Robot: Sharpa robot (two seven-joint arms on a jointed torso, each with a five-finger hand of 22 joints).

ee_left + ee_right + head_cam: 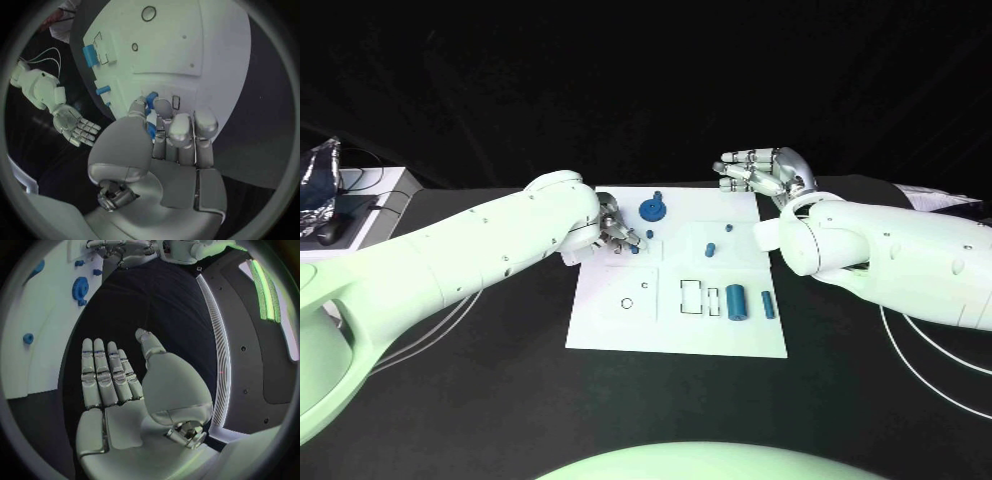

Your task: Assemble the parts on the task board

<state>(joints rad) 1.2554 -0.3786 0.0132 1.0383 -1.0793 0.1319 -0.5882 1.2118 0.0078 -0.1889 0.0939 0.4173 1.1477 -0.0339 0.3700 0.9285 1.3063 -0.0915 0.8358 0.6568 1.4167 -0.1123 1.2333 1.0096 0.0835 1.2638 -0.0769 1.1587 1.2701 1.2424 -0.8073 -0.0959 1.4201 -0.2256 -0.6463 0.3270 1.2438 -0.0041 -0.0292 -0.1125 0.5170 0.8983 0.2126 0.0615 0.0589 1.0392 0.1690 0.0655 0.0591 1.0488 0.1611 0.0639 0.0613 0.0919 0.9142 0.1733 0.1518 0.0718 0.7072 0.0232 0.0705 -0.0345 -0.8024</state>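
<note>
- The task board (pixel 678 330) lay in the middle of the black table (pixel 473 400), and I use it as the landmark here.
- The left hand (pixel 615 232) was at the far left part of the board, and its fingers pinched a small blue part (pixel 150 127) just above the white surface.
- The right hand (pixel 764 172) hovered beyond the far right corner of the board, with the fingers released and apart, grasping nothing.
- A blue gear (pixel 653 209) stood on the far edge of the board, near the left hand.
- A blue cylinder (pixel 736 298) and a slimmer blue peg (pixel 769 305) lay on the near right part of the board.
- In my judgement the step was to seat the pinched part; the hand should keep it upright, line it up over its hole, and press down slowly without touching the gear.
- Which hole it belonged to I could not tell.
</note>
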